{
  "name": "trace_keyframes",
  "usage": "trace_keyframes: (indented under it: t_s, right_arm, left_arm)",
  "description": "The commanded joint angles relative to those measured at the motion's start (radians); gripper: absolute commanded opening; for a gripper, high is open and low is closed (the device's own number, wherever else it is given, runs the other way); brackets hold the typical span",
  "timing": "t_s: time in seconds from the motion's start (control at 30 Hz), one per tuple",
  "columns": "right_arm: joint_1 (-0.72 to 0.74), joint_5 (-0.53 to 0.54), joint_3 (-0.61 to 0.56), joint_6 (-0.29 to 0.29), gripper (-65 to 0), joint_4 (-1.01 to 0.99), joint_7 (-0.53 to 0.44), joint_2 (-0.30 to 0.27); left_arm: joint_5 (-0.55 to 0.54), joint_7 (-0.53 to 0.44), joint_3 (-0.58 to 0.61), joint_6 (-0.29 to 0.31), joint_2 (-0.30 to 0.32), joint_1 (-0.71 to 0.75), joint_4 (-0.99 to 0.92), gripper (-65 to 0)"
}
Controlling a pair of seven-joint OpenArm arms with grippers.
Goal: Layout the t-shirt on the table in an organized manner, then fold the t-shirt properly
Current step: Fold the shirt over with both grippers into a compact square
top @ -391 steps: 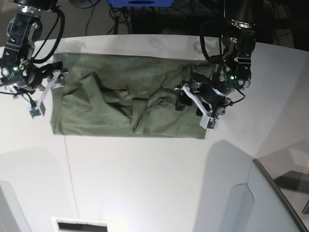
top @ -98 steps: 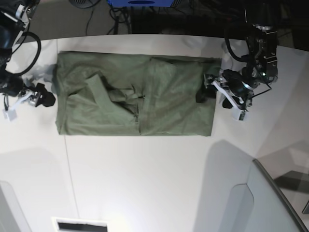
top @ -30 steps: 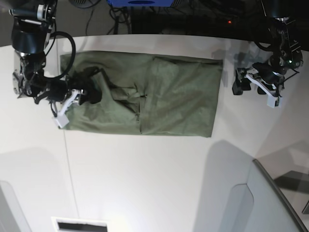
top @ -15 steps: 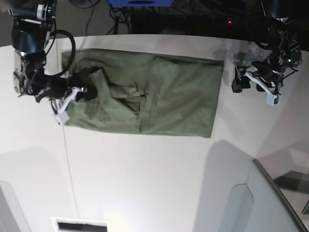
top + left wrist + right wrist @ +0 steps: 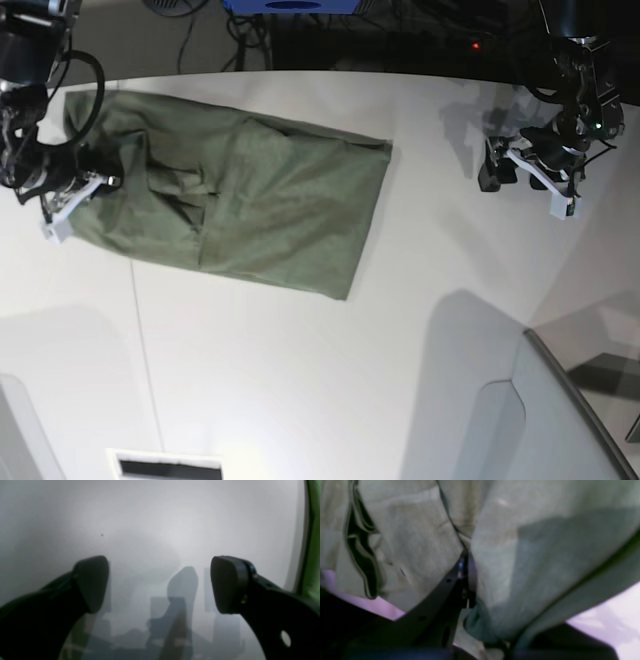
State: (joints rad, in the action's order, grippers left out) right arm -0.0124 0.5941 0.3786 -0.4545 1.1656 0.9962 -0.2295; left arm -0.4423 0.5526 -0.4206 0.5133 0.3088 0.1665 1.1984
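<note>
Left wrist: left gripper [image 5: 160, 585] was wide apart over bare table [image 5: 155, 525], nothing between the fingers; a shirt [image 5: 313, 542] edge showed at 3 o'clock.

Right wrist: right gripper [image 5: 467, 580] was pinched on a shirt fold, cloth bunched round it.

Base: shirt lay skewed at 10 o'clock on the table, right gripper [image 5: 85, 180] clamping its 9 o'clock end. Left gripper [image 5: 525, 175] sat at 2 o'clock, well apart from cloth.
</note>
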Motion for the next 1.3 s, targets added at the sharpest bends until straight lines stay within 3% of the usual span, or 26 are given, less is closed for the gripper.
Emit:
trace_keyframes:
  t_s: [0.0, 0.2, 0.37, 0.57, 0.9, 1.07, 1.27]
  right_arm:
    - [0.015, 0.025, -0.005, 0.012, -64.8, 0.072, -0.015, -0.011]
    - [0.004, 0.025, -0.115, 0.173, -64.8, 0.247, 0.031, 0.005]
    - [0.018, 0.031, -0.201, 0.293, -64.8, 0.305, 0.054, 0.008]
    - [0.025, 0.031, -0.300, 0.383, -64.8, 0.380, 0.056, 0.026]
    - [0.078, 0.031, -0.447, 0.392, -64.8, 0.393, 0.072, 0.061]
    - [0.121, 0.031, -0.467, 0.392, -64.8, 0.393, 0.077, 0.095]
    - [0.164, 0.025, -0.465, 0.392, -64.8, 0.385, 0.160, 0.150]
  left_arm:
    - [-0.008, -0.018, 0.010, 0.008, -0.009, -0.025, 0.018, -2.5]
    - [0.101, -0.019, 0.173, 0.006, -0.075, -0.091, 0.024, -2.5]
    - [0.162, -0.019, 0.228, 0.009, -0.144, -0.147, 0.016, -2.5]
    - [0.181, -0.019, 0.354, 0.006, -0.167, -0.184, 0.008, -2.5]
    - [0.187, -0.019, 0.398, 0.009, -0.205, -0.223, -0.044, -2.5]
    - [0.187, -0.019, 0.398, 0.009, -0.199, -0.221, -0.042, -2.5]
    - [0.187, -0.019, 0.398, 0.009, -0.184, -0.221, -0.041, -2.5]
